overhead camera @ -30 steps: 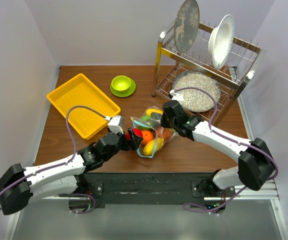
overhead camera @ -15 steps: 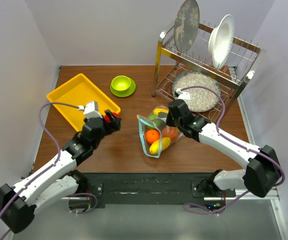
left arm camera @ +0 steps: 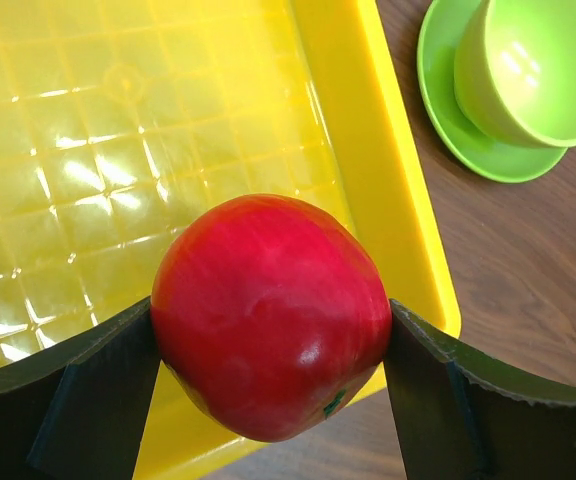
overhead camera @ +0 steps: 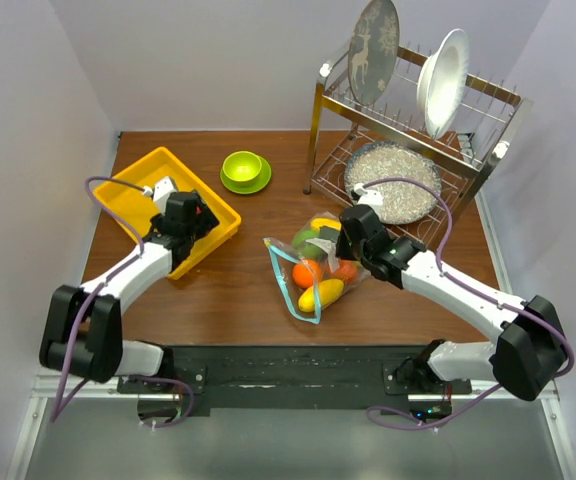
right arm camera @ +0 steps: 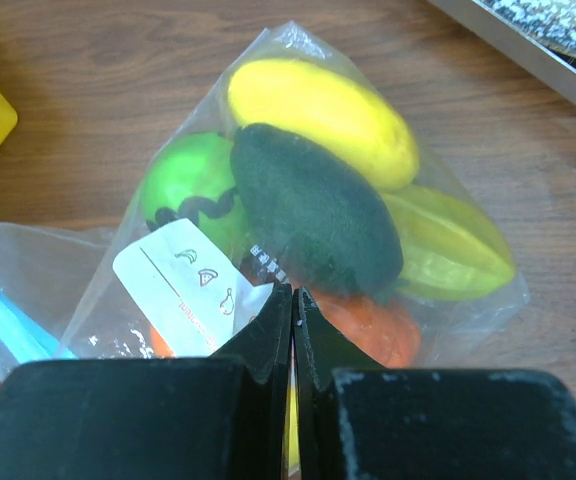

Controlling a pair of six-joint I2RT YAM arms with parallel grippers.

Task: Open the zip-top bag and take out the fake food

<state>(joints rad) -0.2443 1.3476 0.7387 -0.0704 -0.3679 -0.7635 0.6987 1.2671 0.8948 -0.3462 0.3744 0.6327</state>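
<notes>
The zip-top bag (overhead camera: pixel 306 270) lies open mid-bench. The left pincer (left arm camera: pixel 270 335) grips one red fruit (left arm camera: pixel 268 300) over the near rim of the yellow tray (left arm camera: pixel 88 150), while the other fake food (right arm camera: pixel 313 215) sits bagged. The right wrist view shows the right pincer (right arm camera: pixel 293 325) shut, apparently pinching the bag's film; only the left wrist view shows the fruit unreleased.

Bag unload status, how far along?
Done: zip-top bag mouth gapes open. In hand: left jaws grip a red fruit above the yellow tray; right jaws pinch the bag. Left: yellow, green and orange fake food remains inside.
</notes>
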